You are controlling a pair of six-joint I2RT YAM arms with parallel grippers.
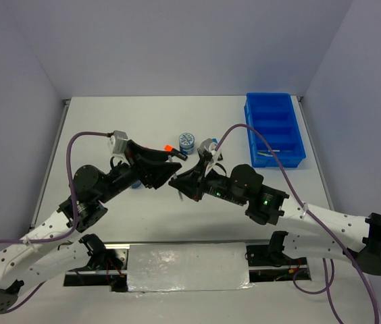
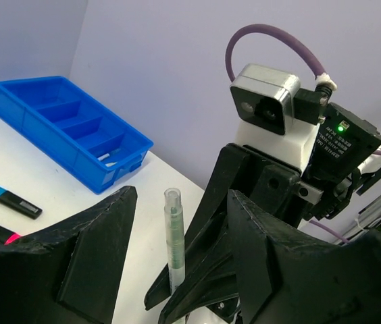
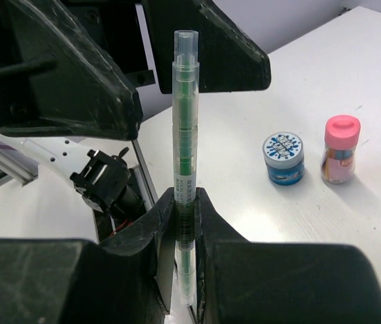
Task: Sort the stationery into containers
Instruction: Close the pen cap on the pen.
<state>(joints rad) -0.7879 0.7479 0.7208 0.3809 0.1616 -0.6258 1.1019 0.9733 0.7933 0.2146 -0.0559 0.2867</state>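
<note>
Right gripper (image 3: 186,226) is clamping a clear, green-cored pen (image 3: 185,121) upright over mid-table, and the pen's lower end is showing below the fingers. Left gripper (image 2: 180,216) is standing spread, facing the pen without touching it. Blue tray (image 1: 275,128) is sitting far right, its contents indistinct.

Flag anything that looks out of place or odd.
Nothing spilled or broken. One oddity: a clear green pen stands upright, pinched by the right claw, with the left claw open either side of it.
</note>
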